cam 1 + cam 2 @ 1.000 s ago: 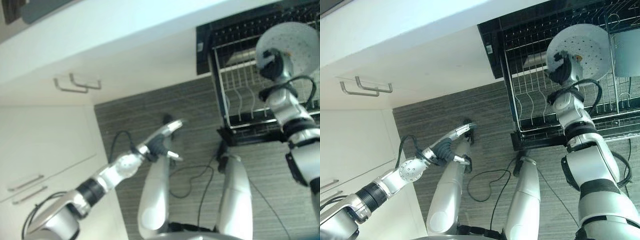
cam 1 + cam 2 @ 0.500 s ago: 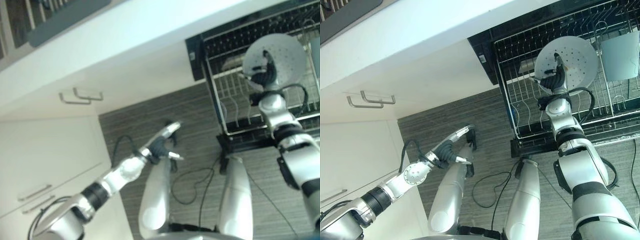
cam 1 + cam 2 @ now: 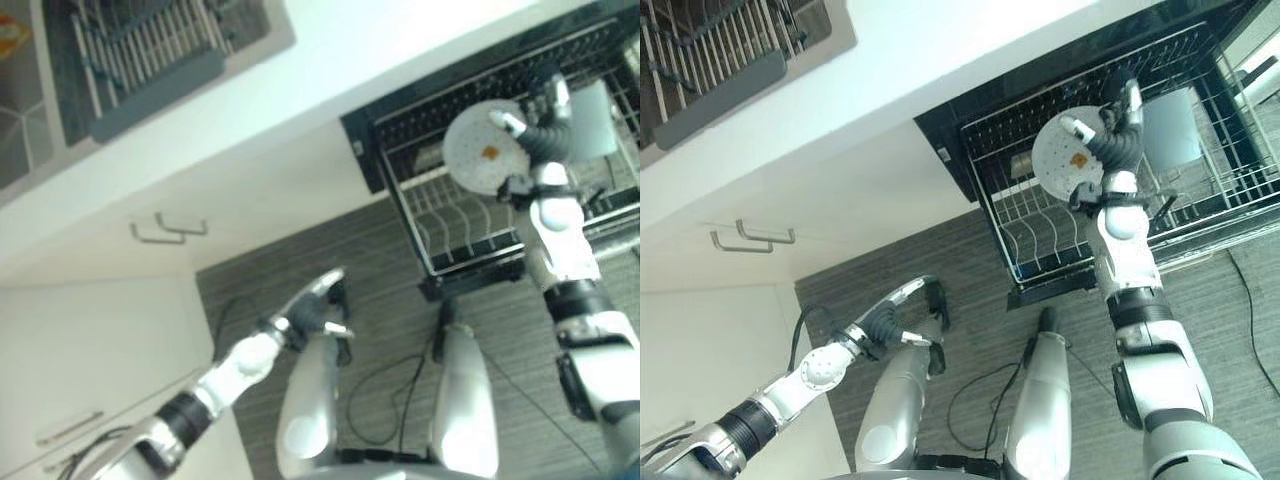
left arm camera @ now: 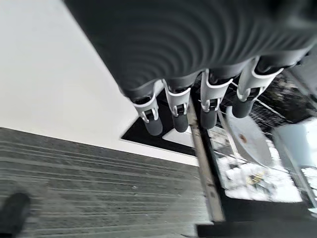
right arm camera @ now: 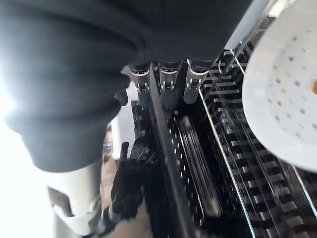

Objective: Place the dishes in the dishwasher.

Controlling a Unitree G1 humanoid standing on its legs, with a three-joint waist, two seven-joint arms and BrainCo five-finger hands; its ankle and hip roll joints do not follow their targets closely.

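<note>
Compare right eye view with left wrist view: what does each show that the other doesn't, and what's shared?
Right eye view adds: the open right hand above the plate in the dishwasher rack, the open left hand low over the floor, cabinet handles, a countertop drying rack. Left wrist view adds: the left hand's fingers close up, straight, holding nothing. Shared: plate, dishwasher rack, floor.

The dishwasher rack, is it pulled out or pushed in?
Pulled out: the wire rack extends over the floor, and a white plate lies in it.
</note>
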